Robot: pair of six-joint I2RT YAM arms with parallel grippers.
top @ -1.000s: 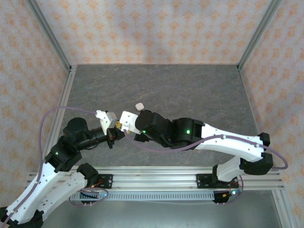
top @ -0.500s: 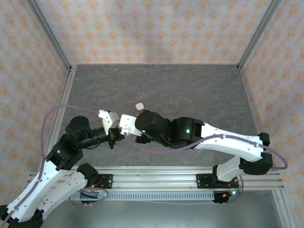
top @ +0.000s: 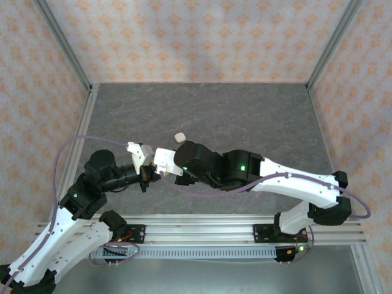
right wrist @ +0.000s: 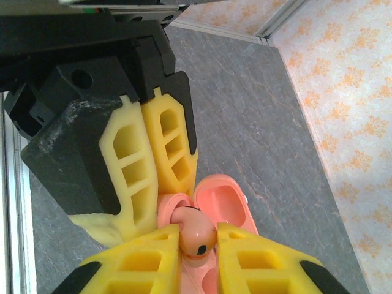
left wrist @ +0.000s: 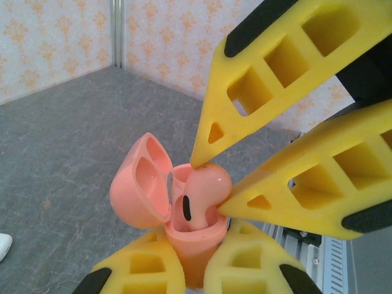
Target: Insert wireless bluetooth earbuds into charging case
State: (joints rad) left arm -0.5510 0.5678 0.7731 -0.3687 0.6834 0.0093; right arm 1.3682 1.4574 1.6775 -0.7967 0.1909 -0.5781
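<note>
Above the table (top: 257,116), left of its middle and toward the near edge, the left pincer (left wrist: 195,248) is clamped tight on the base of the salmon-pink charging case (left wrist: 138,187), whose lid hangs open. One salmon-pink earbud (left wrist: 205,184) stands stem-down in a well of the case and seems not fully sunk. The right pincer (right wrist: 197,236) is barely parted, its tips touching the bud's head. Seating is the step in hand. Next comes a gentle downward press, then a clean release.

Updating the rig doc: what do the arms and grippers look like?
Left arm and right arm: white links, black joints, green lights, lilac cable looped alongside. Yellow wedge fingers with lattice cut-outs, black backing.
</note>
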